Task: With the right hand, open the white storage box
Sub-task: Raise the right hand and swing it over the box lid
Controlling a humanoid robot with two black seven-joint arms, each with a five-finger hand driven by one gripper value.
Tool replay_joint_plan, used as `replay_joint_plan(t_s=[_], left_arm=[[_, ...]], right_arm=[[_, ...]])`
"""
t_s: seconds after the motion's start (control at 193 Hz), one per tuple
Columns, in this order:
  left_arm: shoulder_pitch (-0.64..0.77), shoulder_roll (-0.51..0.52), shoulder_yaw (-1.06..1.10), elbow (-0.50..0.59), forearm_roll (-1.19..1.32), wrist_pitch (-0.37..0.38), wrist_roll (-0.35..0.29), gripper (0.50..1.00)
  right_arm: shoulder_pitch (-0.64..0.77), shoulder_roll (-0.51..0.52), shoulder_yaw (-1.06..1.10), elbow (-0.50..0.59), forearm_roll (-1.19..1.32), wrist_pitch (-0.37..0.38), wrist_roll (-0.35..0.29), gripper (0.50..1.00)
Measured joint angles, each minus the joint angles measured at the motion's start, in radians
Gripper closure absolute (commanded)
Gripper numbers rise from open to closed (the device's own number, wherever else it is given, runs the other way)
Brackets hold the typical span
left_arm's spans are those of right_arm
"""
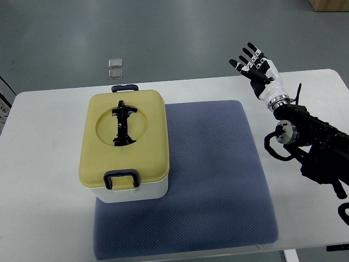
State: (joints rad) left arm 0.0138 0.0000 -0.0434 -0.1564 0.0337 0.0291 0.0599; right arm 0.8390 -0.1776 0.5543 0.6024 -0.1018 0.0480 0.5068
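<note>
Top view. White surface (pixel 49 180) fills most of the frame; grey floor (pixel 163 33) beyond it toward 12 o'clock. A blue-grey textured mat (pixel 218 180) lies on the surface, covering centre to lower right.

Storage box (pixel 126 144): white body, pale yellow lid (pixel 144 147), sits left of centre. Its lower right part rests on the mat's 10 o'clock corner; the remainder overhangs onto bare surface. Lid is down and seated flush. A black folding handle (pixel 123 124) lies flat in the round recess on the lid top. One dark latch (pixel 121 179) shows at the box's 6 o'clock edge, a second (pixel 125 87) at its 12 o'clock edge; both lie against the box.

Right hand (pixel 256 68): at about 2 o'clock from the box, well apart from it, above the far right part of the surface. Fingers (pixel 248 57) are spread wide and extended toward 11 o'clock, holding nothing. The black forearm (pixel 311 142) runs off toward 4 o'clock and leaves at the right edge.

Two small clear square items (pixel 115 67) lie on the floor at 12 o'clock from the box, one just beside the other.
</note>
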Motion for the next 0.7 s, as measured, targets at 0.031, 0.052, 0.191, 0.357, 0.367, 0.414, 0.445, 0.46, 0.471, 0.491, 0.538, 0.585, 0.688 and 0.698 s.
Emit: replay_joint_plan(t_s=[0.031, 0.052, 0.191, 0.357, 0.367, 0.414, 0.445, 0.46, 0.471, 0.491, 0.538, 0.585, 0.688, 0.698], left_arm=[[0.0, 0.0, 0.0, 0.0, 0.0, 0.0, 0.0, 0.5], [0.0, 0.0, 0.0, 0.0, 0.0, 0.0, 0.0, 0.5], [0.0, 0.0, 0.0, 0.0, 0.0, 0.0, 0.0, 0.5], [0.0, 0.0, 0.0, 0.0, 0.0, 0.0, 0.0, 0.5], [0.0, 0.0, 0.0, 0.0, 0.0, 0.0, 0.0, 0.5], [0.0, 0.0, 0.0, 0.0, 0.0, 0.0, 0.0, 0.5], [0.0, 0.0, 0.0, 0.0, 0.0, 0.0, 0.0, 0.5], [0.0, 0.0, 0.0, 0.0, 0.0, 0.0, 0.0, 0.5], [0.0, 0.0, 0.0, 0.0, 0.0, 0.0, 0.0, 0.5], [0.0, 0.0, 0.0, 0.0, 0.0, 0.0, 0.0, 0.5], [0.0, 0.0, 0.0, 0.0, 0.0, 0.0, 0.0, 0.5], [0.0, 0.0, 0.0, 0.0, 0.0, 0.0, 0.0, 0.5], [0.0, 0.0, 0.0, 0.0, 0.0, 0.0, 0.0, 0.5], [0.0, 0.0, 0.0, 0.0, 0.0, 0.0, 0.0, 0.5]], right_arm=[[0.018, -0.003, -0.023, 0.002, -0.003, 0.001, 0.002, 0.57], [0.03, -0.005, -0.039, 0.004, -0.005, 0.001, 0.003, 0.57], [0.135, -0.051, -0.203, 0.015, -0.02, 0.005, 0.011, 0.57], [0.303, -0.098, -0.43, 0.054, -0.119, 0.029, 0.035, 0.572], [0.318, -0.102, -0.447, 0.058, -0.134, 0.031, 0.036, 0.57], [0.362, -0.113, -0.492, 0.076, -0.182, 0.035, 0.038, 0.572], [0.395, -0.119, -0.52, 0.092, -0.224, 0.04, 0.039, 0.57], [0.409, -0.122, -0.529, 0.1, -0.242, 0.043, 0.039, 0.57], [0.418, -0.123, -0.535, 0.106, -0.255, 0.046, 0.039, 0.57], [0.435, -0.126, -0.545, 0.117, -0.281, 0.052, 0.04, 0.57], [0.474, -0.131, -0.56, 0.143, -0.343, 0.067, 0.042, 0.57], [0.514, -0.134, -0.57, 0.169, -0.411, 0.084, 0.044, 0.57], [0.604, -0.133, -0.59, 0.233, -0.57, 0.117, 0.046, 0.572], [0.613, -0.132, -0.591, 0.238, -0.585, 0.12, 0.046, 0.572]])
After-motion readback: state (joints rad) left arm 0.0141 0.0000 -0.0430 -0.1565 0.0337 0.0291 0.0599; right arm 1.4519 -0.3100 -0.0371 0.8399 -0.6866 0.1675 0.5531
